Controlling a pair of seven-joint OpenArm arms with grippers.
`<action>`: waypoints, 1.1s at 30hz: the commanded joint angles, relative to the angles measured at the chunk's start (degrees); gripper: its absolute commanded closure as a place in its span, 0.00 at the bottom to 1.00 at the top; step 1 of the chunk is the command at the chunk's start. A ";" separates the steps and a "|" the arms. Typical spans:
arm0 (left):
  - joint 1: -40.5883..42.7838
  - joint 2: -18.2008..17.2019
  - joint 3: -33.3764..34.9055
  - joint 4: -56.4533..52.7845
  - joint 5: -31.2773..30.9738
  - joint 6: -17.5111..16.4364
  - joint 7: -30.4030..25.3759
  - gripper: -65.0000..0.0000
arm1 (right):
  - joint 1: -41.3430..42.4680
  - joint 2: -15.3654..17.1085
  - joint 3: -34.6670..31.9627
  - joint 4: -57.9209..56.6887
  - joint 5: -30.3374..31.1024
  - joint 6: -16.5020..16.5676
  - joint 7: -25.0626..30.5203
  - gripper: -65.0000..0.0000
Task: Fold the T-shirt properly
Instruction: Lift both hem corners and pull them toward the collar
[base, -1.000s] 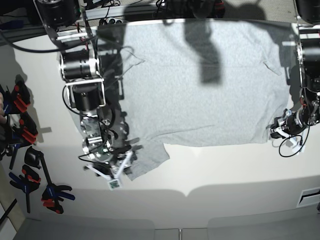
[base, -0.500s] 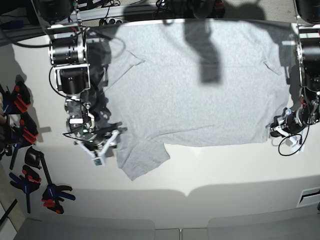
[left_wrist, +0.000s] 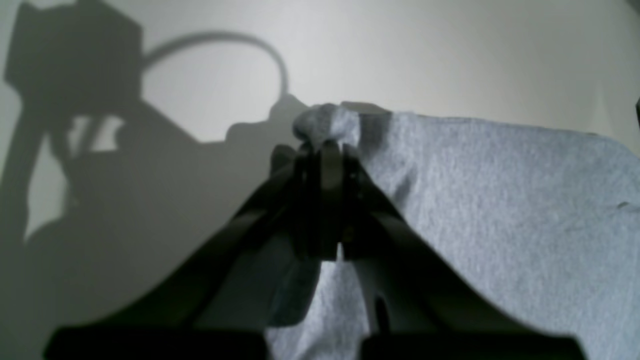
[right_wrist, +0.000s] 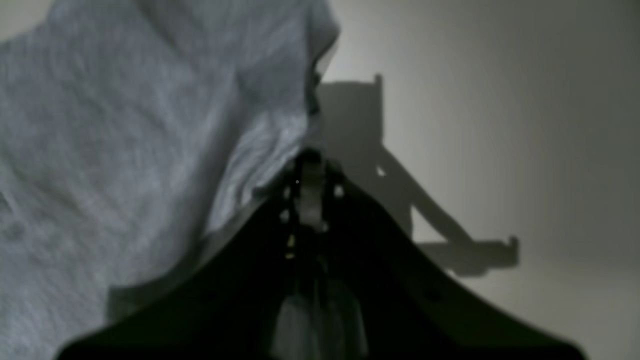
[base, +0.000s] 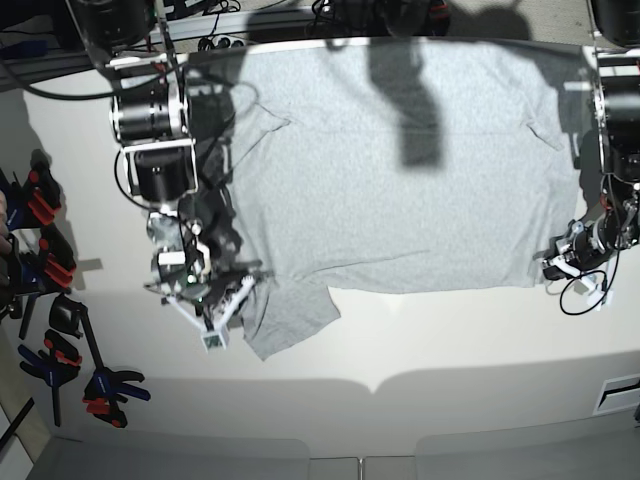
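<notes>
So you've got the T-shirt spread flat across the worktop, plain grey side up, long axis running side to side in the base view, side edge toward the camera, collar and hem at the left and right ends. Both arms sit at that near edge, well apart, one per end. Your left gripper is on the base view's right, clenched on a bunched corner of cloth; the left wrist view shows the nub poking past the tips. Your right gripper is at the other end, beside the sleeve that sticks out toward the camera, jaws pinched together on the fabric edge. From both grips the shirt body lies away from the camera, so any fold likely carries the near edge that way
</notes>
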 joint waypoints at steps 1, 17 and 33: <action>-1.86 -0.68 -0.13 0.85 -0.76 -0.44 -0.98 1.00 | 3.02 0.26 0.09 0.94 0.42 -0.13 0.92 1.00; -1.97 3.45 -0.13 0.85 0.76 -0.44 -0.70 1.00 | 10.54 0.33 0.09 0.94 8.04 4.83 -12.02 1.00; -6.45 -0.85 -0.13 8.96 3.48 -0.42 3.17 1.00 | 13.70 0.74 0.09 1.07 7.48 4.81 -13.94 1.00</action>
